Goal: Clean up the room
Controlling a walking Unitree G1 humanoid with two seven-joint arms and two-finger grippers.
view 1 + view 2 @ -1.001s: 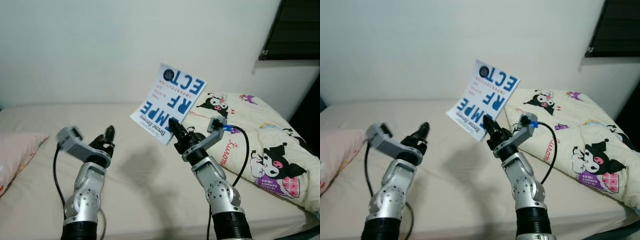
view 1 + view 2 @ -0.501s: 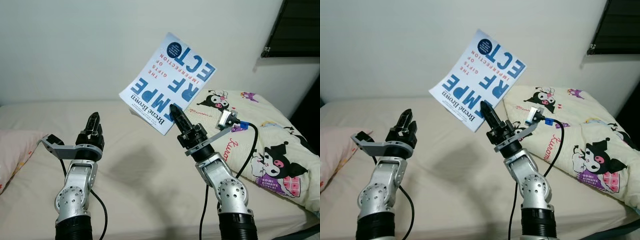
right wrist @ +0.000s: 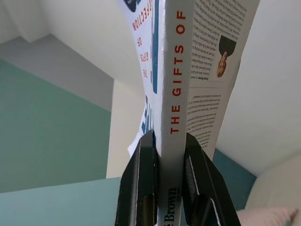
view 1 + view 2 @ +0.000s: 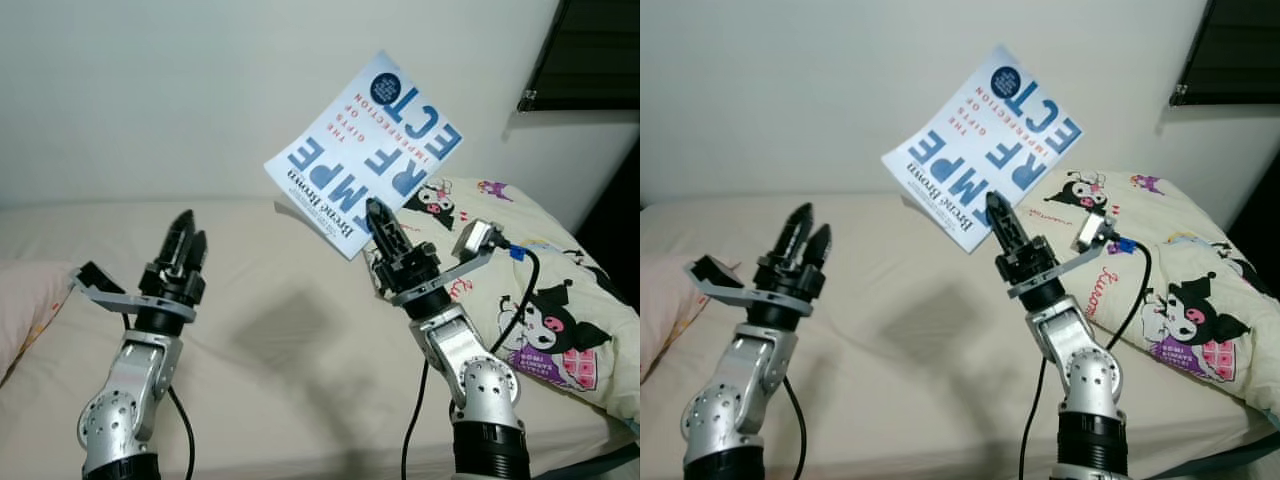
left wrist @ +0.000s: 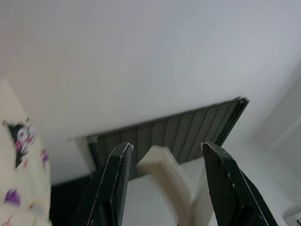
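A white book (image 4: 366,150) with big blue letters is held up in the air above the bed, tilted, its cover facing me. My right gripper (image 4: 377,219) is shut on its lower edge; in the right wrist view both fingers (image 3: 142,174) clamp the spine (image 3: 174,94). My left gripper (image 4: 184,238) is raised over the beige mattress (image 4: 280,330) at the left, pointing upward, open and holding nothing. In the left wrist view its fingers (image 5: 117,174) stand apart against a white wall.
A cream blanket (image 4: 540,290) printed with cartoon figures lies bunched at the right of the bed. A pink pillow (image 4: 25,310) rests at the left edge. A dark window blind (image 4: 590,50) hangs at the upper right. A white wall backs the bed.
The right gripper has lifted the book higher and a little to the right. The left gripper has swung upward and its fingers have parted.
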